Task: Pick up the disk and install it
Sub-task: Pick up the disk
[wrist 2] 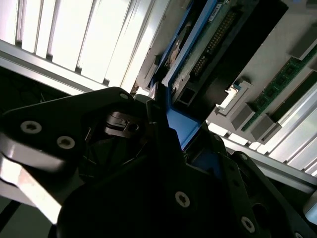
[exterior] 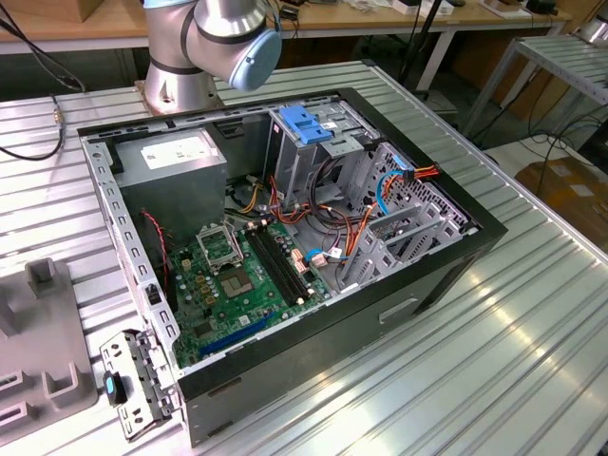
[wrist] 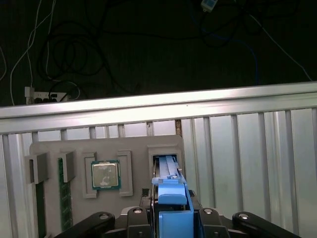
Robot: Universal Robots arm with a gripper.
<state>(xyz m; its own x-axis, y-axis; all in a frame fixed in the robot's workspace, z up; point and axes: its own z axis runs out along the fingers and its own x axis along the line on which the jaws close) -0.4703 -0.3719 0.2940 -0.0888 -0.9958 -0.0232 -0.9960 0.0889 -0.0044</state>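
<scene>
Over the grey tray (wrist: 106, 146) on the ribbed tabletop (wrist: 237, 148), you are keeping the fingers (wrist: 146, 220) against either side of the disk (wrist: 167, 166), and they appear to be pinching its blue carrier (wrist: 173, 213). The disk is standing on edge in a slot of the tray, beside the processor (wrist: 105, 174) and the memory sticks (wrist: 62, 198); whether its far end is sitting in the slot or clear of it cannot be told. You are gripping plastic at one end only, so the metal body will likely hang off the grip whenever it is clear of the slot, and it could pivot or slide between the pads. Any tilt while it is in the slot could make it bind on the walls and drag the tray, jolting the neighbouring parts. In the exterior view the computer case (exterior: 285, 237) is lying right beside the tray, with cables (exterior: 366, 223) crowding the drive cage (exterior: 309, 128); a skewed disk could snag on them.
</scene>
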